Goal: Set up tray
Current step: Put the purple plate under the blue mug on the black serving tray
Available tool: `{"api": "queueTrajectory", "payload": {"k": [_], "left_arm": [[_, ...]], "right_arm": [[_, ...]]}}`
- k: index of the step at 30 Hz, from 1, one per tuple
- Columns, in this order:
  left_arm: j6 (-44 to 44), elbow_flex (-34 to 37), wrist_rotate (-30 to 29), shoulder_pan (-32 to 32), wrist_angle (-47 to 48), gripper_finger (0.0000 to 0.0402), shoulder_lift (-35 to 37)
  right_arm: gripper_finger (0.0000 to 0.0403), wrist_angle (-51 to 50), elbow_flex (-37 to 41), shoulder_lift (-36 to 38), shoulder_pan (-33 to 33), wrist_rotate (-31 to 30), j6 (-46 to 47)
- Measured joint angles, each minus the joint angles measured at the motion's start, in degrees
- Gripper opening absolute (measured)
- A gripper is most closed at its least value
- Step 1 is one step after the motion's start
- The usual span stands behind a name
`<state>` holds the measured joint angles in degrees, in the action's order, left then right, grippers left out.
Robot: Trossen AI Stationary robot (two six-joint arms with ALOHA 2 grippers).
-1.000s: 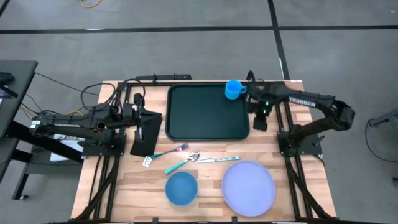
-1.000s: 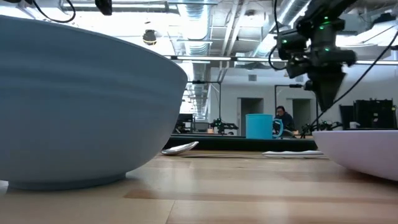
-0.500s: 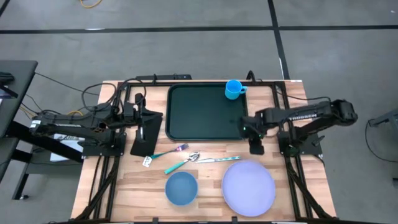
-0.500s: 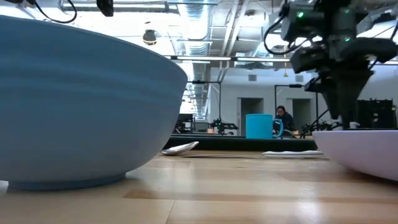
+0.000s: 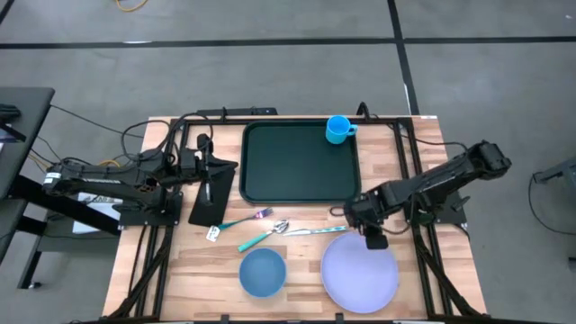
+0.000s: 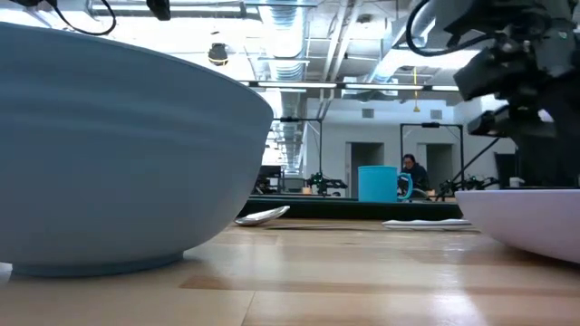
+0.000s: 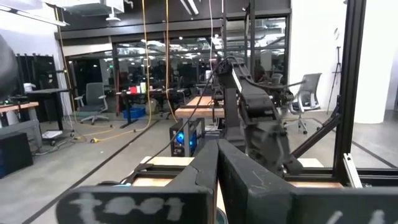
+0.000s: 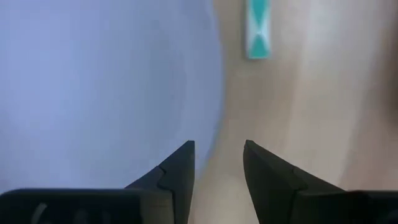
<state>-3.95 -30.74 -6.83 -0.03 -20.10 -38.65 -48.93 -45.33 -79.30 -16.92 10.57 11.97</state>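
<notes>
The dark green tray (image 5: 292, 166) lies at the far middle of the table, with a blue cup (image 5: 337, 129) standing in its far right corner. A lavender plate (image 5: 360, 272) sits at the near right. My right gripper (image 5: 373, 239) hangs open over the plate's far rim (image 8: 208, 106), pointing down. One finger is over the plate and one over the wood, and nothing is between them. My left gripper (image 5: 220, 167) waits shut, raised, left of the tray.
A blue bowl (image 5: 263, 272) sits left of the plate. A fork, a teal spoon (image 5: 256, 238) and a knife (image 5: 315, 231) lie between the tray and the dishes. A flat black piece (image 5: 209, 200) lies left of the tray. A teal handle end (image 8: 258, 28) shows near the plate's rim.
My right gripper has swung from beside the tray's right edge, near the cup, toward the table's near edge. It has sunk a little and rolled about its own axis, and now hangs over the plate's far rim. Its fingers stay equally far apart.
</notes>
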Motion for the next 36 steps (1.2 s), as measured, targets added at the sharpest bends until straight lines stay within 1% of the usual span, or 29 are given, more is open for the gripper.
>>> {"api": "queueTrajectory", "payload": {"k": [6, 15, 22, 26, 36], "left_arm": [[0.03, 0.00, 0.39, 0.00, 0.02, 0.0000, 0.00], [0.09, 0.00, 0.42, 0.02, 0.02, 0.0000, 0.00], [0.03, 0.00, 0.42, 0.00, 0.02, 0.0000, 0.00], [0.00, 0.00, 0.42, 0.00, 0.02, 0.0000, 0.00], [-0.04, 0.00, 0.42, 0.01, 0.02, 0.0000, 0.00]], "right_arm": [[0.0126, 1.86, 0.71, -5.40, -2.60, -0.02, 1.73], [0.0126, 2.03, 0.47, -12.01, -2.67, 0.02, 2.15], [0.0123, 2.27, 0.32, -13.41, -2.54, 0.09, 1.19], [0.0105, 2.55, 0.51, -12.21, -2.54, 0.09, 1.07], [0.0026, 3.77, 0.43, -10.20, -2.54, 0.78, 0.94]]}}
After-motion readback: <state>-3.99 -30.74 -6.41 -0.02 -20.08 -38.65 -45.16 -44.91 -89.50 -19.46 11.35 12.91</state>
